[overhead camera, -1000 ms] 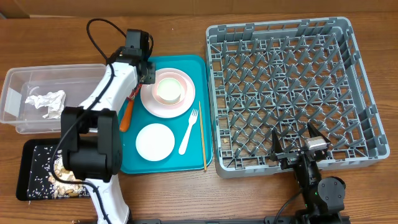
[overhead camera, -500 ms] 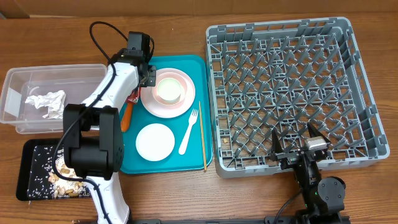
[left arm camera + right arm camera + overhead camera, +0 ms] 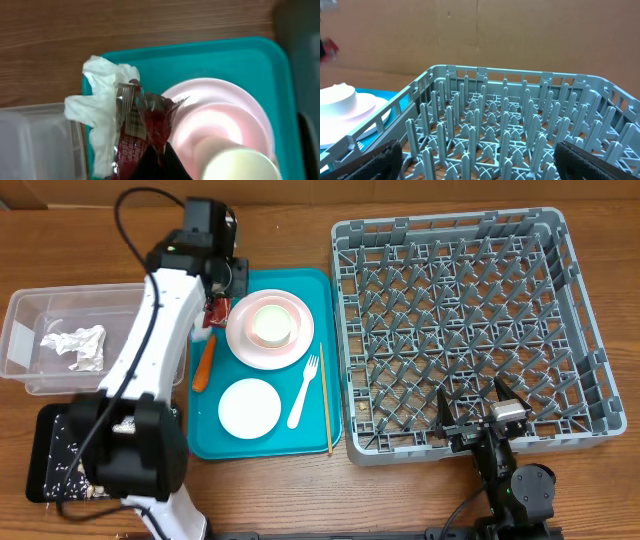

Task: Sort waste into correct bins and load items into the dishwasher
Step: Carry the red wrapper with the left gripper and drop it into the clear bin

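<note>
My left gripper (image 3: 214,296) is shut on the red wrapper (image 3: 213,311), which hangs over the teal tray's (image 3: 300,442) back left corner. In the left wrist view the fingers (image 3: 159,162) pinch the wrapper (image 3: 145,117) above the crumpled white napkin (image 3: 100,117). Beside it, the pink plate (image 3: 245,348) carries the pink bowl (image 3: 295,317) and the small white cup (image 3: 270,326). The carrot stick (image 3: 203,366), white bowl (image 3: 249,407), fork (image 3: 303,392) and chopstick (image 3: 325,410) lie on the tray. My right gripper (image 3: 473,418) stands open at the near edge of the grey dishwasher rack (image 3: 465,330), holding nothing.
The clear tub (image 3: 40,310) at the left holds a crumpled white napkin. In front of it, the black tray (image 3: 40,442) holds rice and scraps. My left arm (image 3: 150,360) stretches over the gap between tub and teal tray.
My left gripper closed on the red wrapper and lifted it up, off the tray. The right arm has not moved.
</note>
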`<state>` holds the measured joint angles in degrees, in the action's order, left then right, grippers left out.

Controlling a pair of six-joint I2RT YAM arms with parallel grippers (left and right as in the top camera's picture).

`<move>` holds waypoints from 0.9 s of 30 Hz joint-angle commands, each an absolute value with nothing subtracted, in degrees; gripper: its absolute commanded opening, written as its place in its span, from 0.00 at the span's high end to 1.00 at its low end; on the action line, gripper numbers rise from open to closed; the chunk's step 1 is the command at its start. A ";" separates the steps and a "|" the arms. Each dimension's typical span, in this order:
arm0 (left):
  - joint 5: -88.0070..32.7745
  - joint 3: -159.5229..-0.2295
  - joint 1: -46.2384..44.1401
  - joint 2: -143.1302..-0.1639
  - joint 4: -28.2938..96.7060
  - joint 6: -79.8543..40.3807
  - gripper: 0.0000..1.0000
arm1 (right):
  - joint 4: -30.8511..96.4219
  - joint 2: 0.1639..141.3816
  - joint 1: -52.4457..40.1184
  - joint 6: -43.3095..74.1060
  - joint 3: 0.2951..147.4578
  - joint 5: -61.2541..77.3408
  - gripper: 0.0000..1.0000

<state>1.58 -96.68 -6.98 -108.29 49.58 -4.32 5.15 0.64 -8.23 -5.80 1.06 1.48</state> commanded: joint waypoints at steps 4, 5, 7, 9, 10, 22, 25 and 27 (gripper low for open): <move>-0.75 -98.04 -5.69 -100.01 53.54 -8.75 0.96 | 4.82 0.16 -7.86 -5.82 0.47 1.32 0.00; 0.16 -98.04 -5.23 -99.35 53.56 -9.08 0.96 | 4.82 0.16 -7.86 -5.85 0.47 1.32 0.00; 6.31 -98.04 -3.05 -98.02 53.54 -9.34 0.96 | 4.82 0.16 -7.86 -5.82 0.47 1.32 0.00; 9.54 -98.04 -1.04 -98.06 53.84 -9.61 0.96 | 4.82 0.16 -7.86 -5.85 0.47 1.32 0.00; 10.76 -97.93 1.30 -98.59 54.52 -9.72 0.96 | 4.82 0.16 -7.86 -5.82 0.47 1.32 0.00; 1.06 -97.60 20.14 -109.08 58.06 -14.39 0.96 | 4.82 0.16 -7.86 -5.82 0.47 1.32 0.00; 0.71 -97.60 21.34 -111.37 58.02 -14.37 0.90 | 4.82 0.16 -7.86 -5.82 0.47 1.32 0.00; -0.08 -97.60 21.52 -111.74 58.00 -14.37 0.70 | 4.82 0.16 -7.86 -5.82 0.47 1.32 0.00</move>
